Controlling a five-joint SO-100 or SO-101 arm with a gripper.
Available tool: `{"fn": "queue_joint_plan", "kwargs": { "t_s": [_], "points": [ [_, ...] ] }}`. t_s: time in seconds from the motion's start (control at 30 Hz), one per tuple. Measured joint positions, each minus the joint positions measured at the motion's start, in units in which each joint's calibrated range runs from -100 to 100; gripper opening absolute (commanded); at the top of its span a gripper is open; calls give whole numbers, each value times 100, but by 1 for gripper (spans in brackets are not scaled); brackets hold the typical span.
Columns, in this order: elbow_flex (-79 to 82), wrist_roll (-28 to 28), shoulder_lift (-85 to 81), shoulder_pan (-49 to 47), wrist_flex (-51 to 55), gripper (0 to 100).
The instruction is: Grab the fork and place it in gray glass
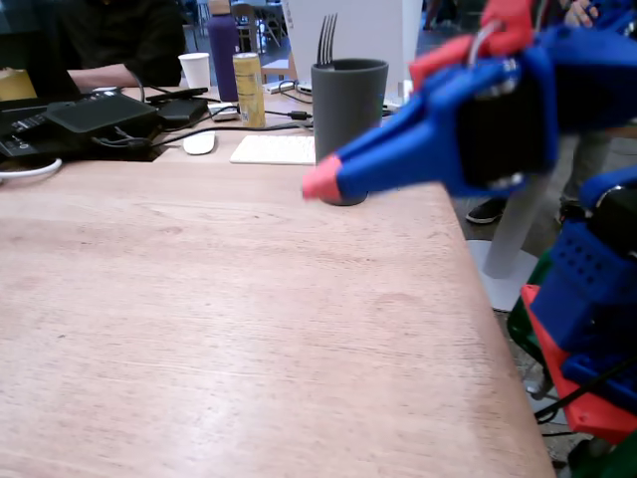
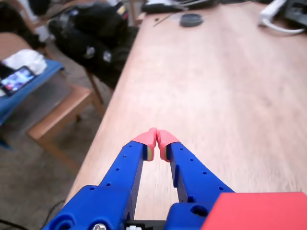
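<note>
The gray glass stands upright near the table's far right edge in the fixed view. The fork stands inside it, tines up above the rim; its handle is hidden in the glass. My blue gripper with red tips hangs in front of the glass, pointing left, its tip overlapping the glass's base in the picture. In the wrist view the gripper is shut with its tips touching and nothing between them. The glass and fork are out of the wrist view.
In the fixed view a gold can, a white paper cup, a purple bottle, a white mouse, a white pad and black devices sit at the back. A person sits behind. The wrist view shows the table edge and chairs beyond.
</note>
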Motion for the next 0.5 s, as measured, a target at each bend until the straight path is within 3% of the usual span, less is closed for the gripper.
{"fn": "queue_joint_plan", "kwargs": {
  "t_s": [0.2, 0.33, 0.5],
  "points": [
    [2011, -5, -1245, -94, 0, 0],
    [2344, -10, -1574, 85, 0, 0],
    [2615, -29, -1850, 1127, 17, 0]
  ]
}}
